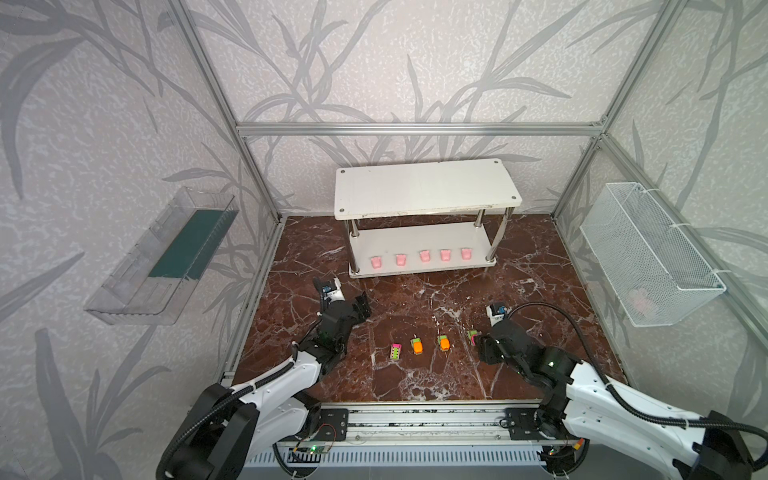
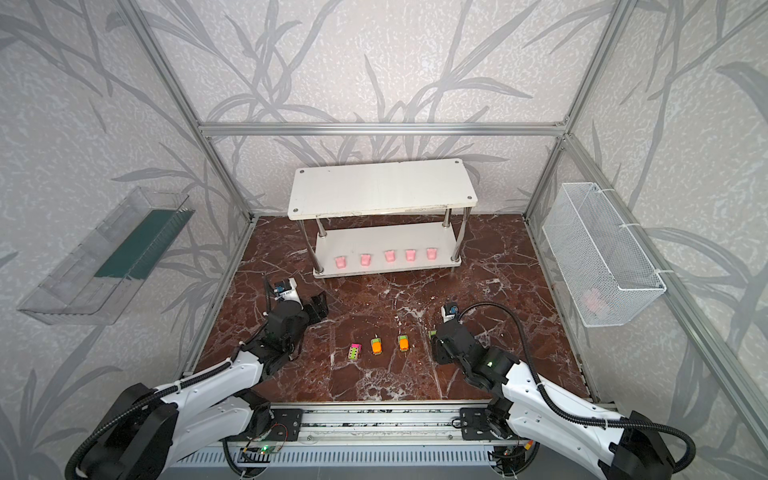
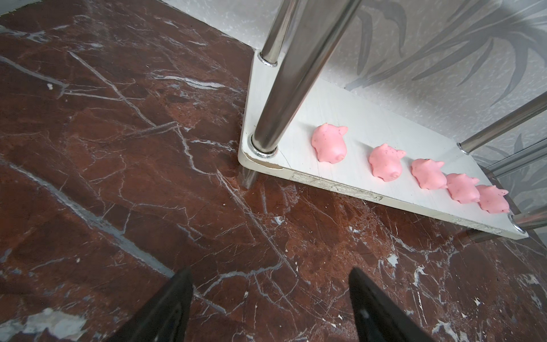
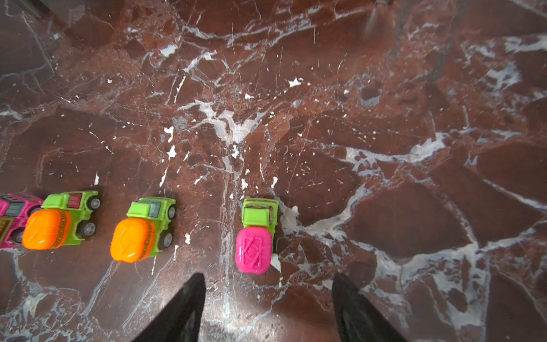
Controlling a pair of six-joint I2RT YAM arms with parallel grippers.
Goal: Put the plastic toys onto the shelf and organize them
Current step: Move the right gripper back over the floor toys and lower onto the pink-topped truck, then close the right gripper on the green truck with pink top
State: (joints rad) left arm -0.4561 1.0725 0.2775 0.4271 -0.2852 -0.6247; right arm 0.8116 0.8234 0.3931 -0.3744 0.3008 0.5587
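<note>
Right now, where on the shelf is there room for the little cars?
The top board is bare from end to end. The lower board has a bare strip behind the five pink pigs; its front edge is crowded by that row.

2 white arms [image 1: 286, 374], black joints [image 1: 540, 357], ribbed black cables [image 1: 536, 304]

A clear plastic wall tray [image 1: 137, 291] and a white wire mesh basket [image 1: 623, 232] hang on opposite walls above the red-brown marble table [image 1: 415, 374].

5 pink pigs [image 1: 424, 255] on shelf [image 1: 424, 187] btm tier — 4 neon cars [image 1: 417, 345] in front
</note>
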